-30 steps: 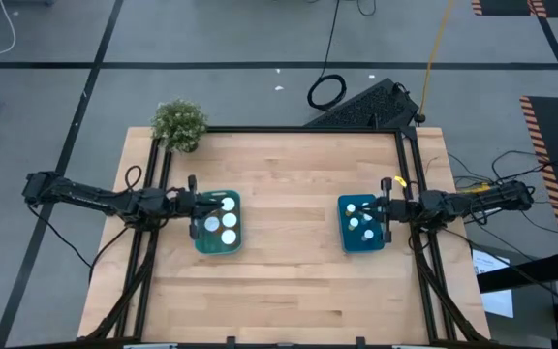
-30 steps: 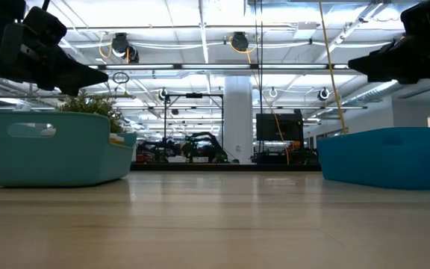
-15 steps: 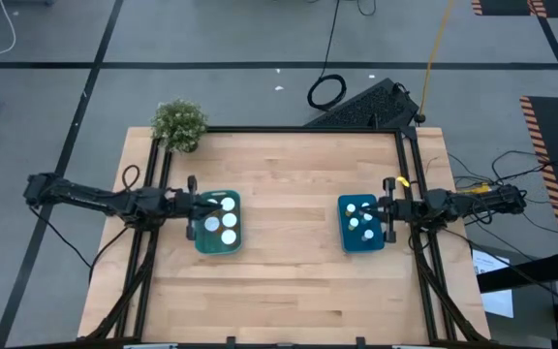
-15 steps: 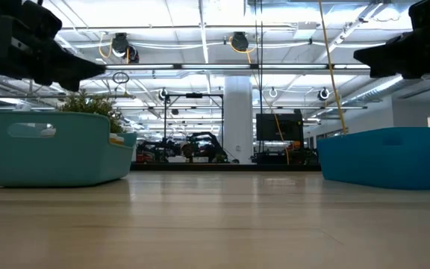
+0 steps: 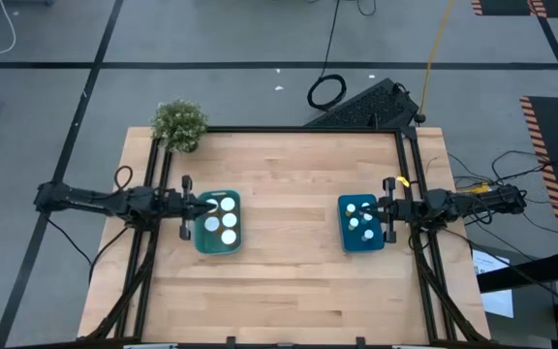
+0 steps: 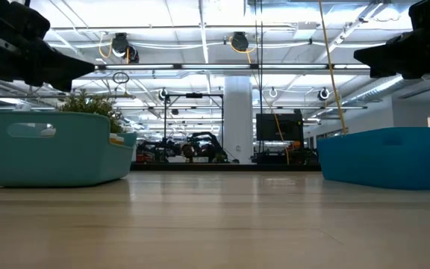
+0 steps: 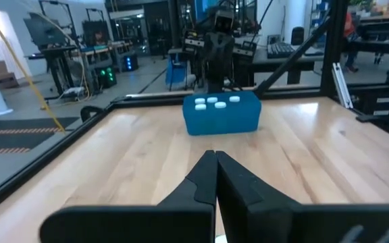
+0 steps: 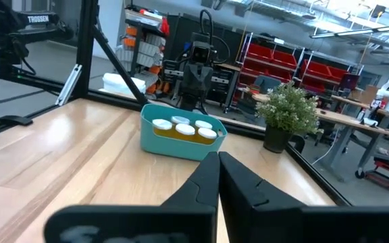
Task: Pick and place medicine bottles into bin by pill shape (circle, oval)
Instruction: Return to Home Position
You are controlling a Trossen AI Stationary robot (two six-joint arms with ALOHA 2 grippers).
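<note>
Light wood butcher-block table (image 5: 279,262) with a black frame around it, grey floor beyond. Potted plant (image 5: 179,124) sits at the far left corner, a black keyboard-like panel (image 5: 366,105) and a coiled cable (image 5: 325,91) lie on the floor past the far edge. Low view looks into a big lab: ceiling strip lights, white column, racks and gear at the back.

Two bins on the table, well apart. Teal bin (image 5: 216,222) on the left side, darker blue bin (image 5: 360,224) on the right side.

Medicine bottles (image 5: 219,218) are all inside the bins, white caps up. Teal bin holds five larger caps, amber bodies showing in the right wrist view (image 8: 181,128). Blue bin holds several smaller caps (image 5: 358,218); exact count is hard to read from above, maybe four or five. Bare wood between the bins.

Left gripper (image 5: 198,205) hovers at the outer edge of the teal bin, raised above the rim in the low view; fingers (image 7: 204,182) pressed together, nothing between them.

Right gripper (image 5: 380,207) hovers at the outer edge of the blue bin, also above rim height; fingers (image 8: 208,179) clenched tight, holding nothing
</note>
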